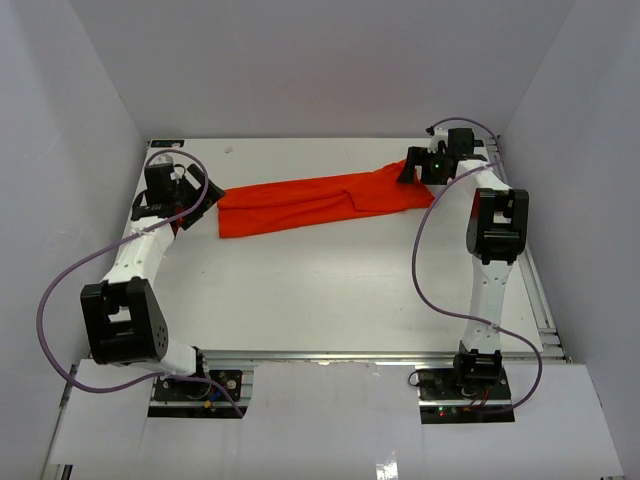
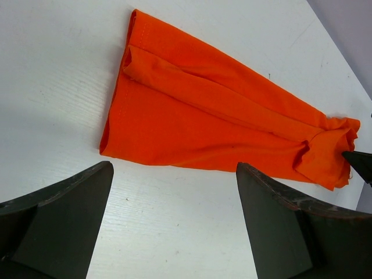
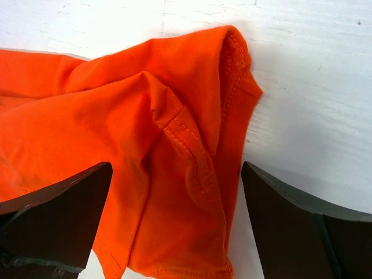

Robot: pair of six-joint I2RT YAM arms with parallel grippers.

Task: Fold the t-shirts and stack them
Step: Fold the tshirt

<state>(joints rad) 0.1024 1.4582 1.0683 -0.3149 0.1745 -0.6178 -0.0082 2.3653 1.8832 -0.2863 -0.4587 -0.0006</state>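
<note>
One orange-red t-shirt lies folded into a long narrow strip across the far part of the white table. My left gripper is open and empty just off the strip's left end; the shirt lies beyond its fingertips. My right gripper is open over the strip's right end, its fingers to either side of a bunched, seamed corner of the shirt, with no grip on it.
White enclosure walls stand close on the left, right and far sides. The table's near edge carries an aluminium rail with both arm bases. Purple cables loop beside each arm.
</note>
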